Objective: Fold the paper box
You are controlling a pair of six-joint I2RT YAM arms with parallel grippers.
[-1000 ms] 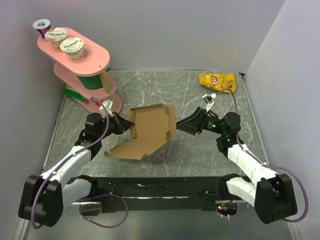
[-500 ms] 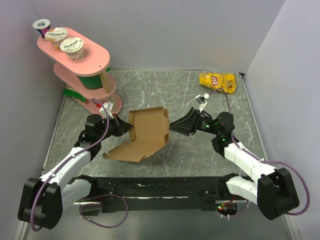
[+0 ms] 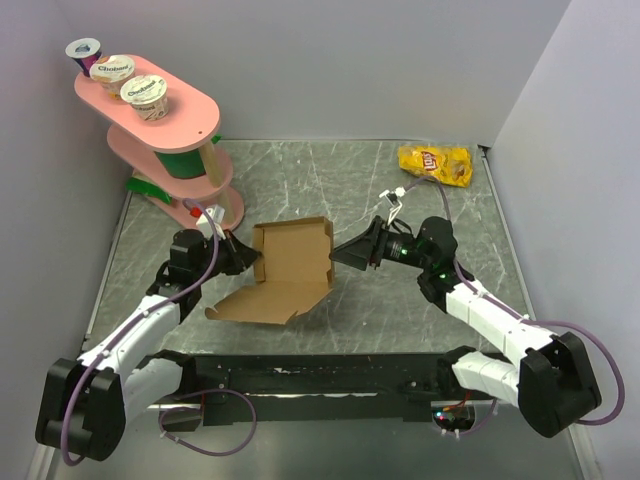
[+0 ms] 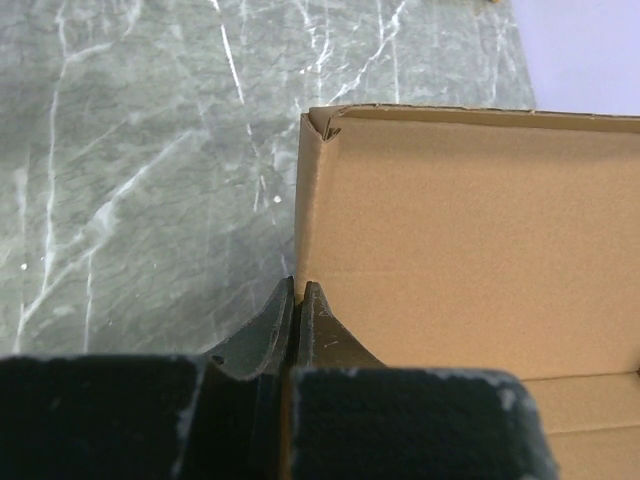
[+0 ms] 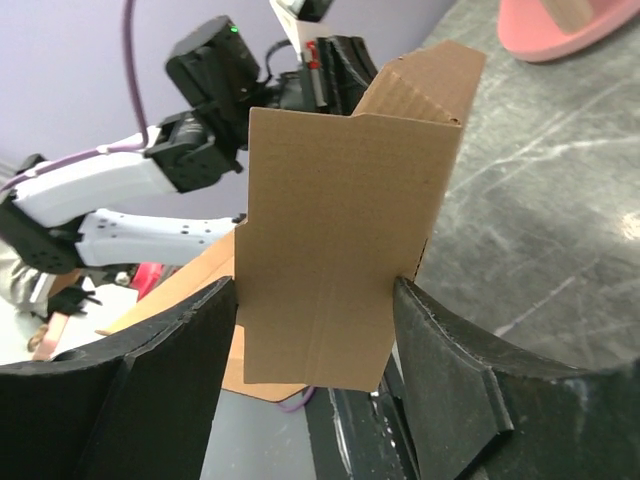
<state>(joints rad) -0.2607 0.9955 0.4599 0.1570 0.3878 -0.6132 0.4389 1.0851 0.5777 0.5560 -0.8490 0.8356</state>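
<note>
Paper box [image 3: 290, 262] centre of top view, half-folded, flap hanging lower left | left fingers [image 4: 265, 335] clamped on its left wall | right fingers [image 5: 180, 350] apart, straddling its right wall

A robot lab cell: plain pale walls [image 3: 330, 60] box in a marbled table [image 3: 300, 180]. A left arm [image 3: 140, 325] and right arm [image 3: 490, 315] are bolted on, trailing cables [image 3: 580, 340]. Staged props: pink stand [image 3: 185, 110], yogurt cups [image 3: 145, 92], chip bag [image 3: 435, 163].
</note>
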